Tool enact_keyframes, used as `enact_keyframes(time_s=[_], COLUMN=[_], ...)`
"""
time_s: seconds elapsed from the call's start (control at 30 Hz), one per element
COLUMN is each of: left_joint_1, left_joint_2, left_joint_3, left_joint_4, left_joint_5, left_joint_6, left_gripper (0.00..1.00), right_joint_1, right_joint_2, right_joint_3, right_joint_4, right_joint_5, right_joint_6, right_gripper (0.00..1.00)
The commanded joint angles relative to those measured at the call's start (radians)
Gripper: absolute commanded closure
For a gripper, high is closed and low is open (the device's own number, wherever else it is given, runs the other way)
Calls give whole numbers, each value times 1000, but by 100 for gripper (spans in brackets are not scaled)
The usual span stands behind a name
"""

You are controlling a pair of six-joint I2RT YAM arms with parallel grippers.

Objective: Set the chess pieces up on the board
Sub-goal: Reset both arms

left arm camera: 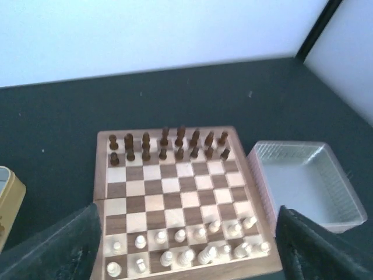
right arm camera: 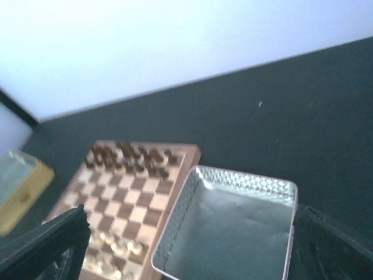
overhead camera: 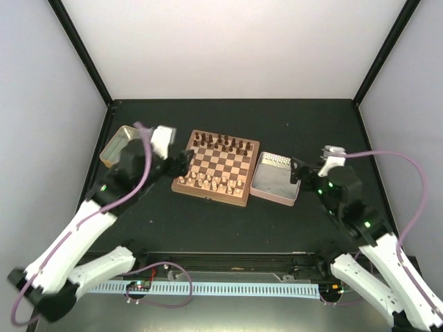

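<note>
Two rows of light tan chess pieces (overhead camera: 213, 182) stand along the near edge of the board (overhead camera: 220, 163) in the top view, with dark pieces (overhead camera: 223, 144) along the far edge. The square, checked wooden board lies flat in the middle of the dark counter (overhead camera: 208, 221), turned slightly clockwise, its rows running roughly left to right. The left gripper (overhead camera: 184, 164) hangs just beside its left edge and the right gripper (overhead camera: 298, 173) by a silver tin (overhead camera: 273, 187); a yellow tin (overhead camera: 114, 145) sits far left.

From the left wrist, that gripper's fingers (left arm camera: 58, 245) are spread wide over the near rows, grasping nothing; the small turned pieces stand upright.

From the right wrist, that gripper is also released, above the dimpled, round-cornered silver tin just beside the board's right side
</note>
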Motion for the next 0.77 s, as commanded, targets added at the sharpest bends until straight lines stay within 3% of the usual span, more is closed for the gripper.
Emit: enact_keyframes(time_s=[0.0, 0.07, 0.37, 0.73], left_joint_1=[8, 8, 7, 7], left_joint_2=[-257, -359, -651, -730], left_joint_3=[-108, -136, -116, -48], left_joint_4=[91, 81, -114, -226], left_joint_5=[-73, -97, -217, -270], left_joint_6=[57, 60, 31, 14], left_gripper=[7, 1, 1, 1], right_joint_1=[2, 2, 2, 2], right_joint_2=[-129, -161, -296, -354], right_joint_3=[85, 125, 252, 283], right_joint_4=[-153, -220, -429, -463], right_joint_5=[207, 233, 329, 325], right_joint_6=[8, 19, 43, 55], right_gripper=[1, 0, 0, 0])
